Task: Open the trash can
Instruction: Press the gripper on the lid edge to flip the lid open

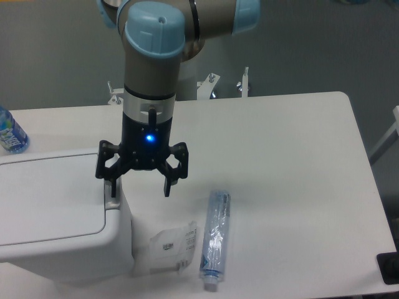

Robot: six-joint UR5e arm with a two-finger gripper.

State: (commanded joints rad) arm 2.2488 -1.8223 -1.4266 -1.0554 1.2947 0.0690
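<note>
The trash can point(59, 215), a large boxy white plastic bin with rounded corners, stands at the near left of the white counter point(287, 162), running off the left edge of the view. Its flat lid point(50, 193) lies shut, flush within the rim, and the small grey push-button latch point(112, 194) sits at the middle of the lid's right edge. The gripper point(139, 188) hangs at a tilt from the arm point(153, 56) right over that edge, with a blue light glowing on its black body; its jaws are spread wide and pinch nothing. One fingertip point(113, 191) overlaps the grey latch in the view, though whether it actually touches the button cannot be told, while the other fingertip hangs past the bin's right side, above bare counter. Just right of the bin's near corner lies a flat, crumpled clear plastic packet point(169, 246) with a small dark print. Beside that packet, to its right, a clear plastic bottle point(215, 239) with bluish markings lies on its side, its cap end pointing toward the near edge. At the far left, behind the bin, part of a blue-labelled water bottle point(10, 132) stands on the counter, cut off by the frame.
</note>
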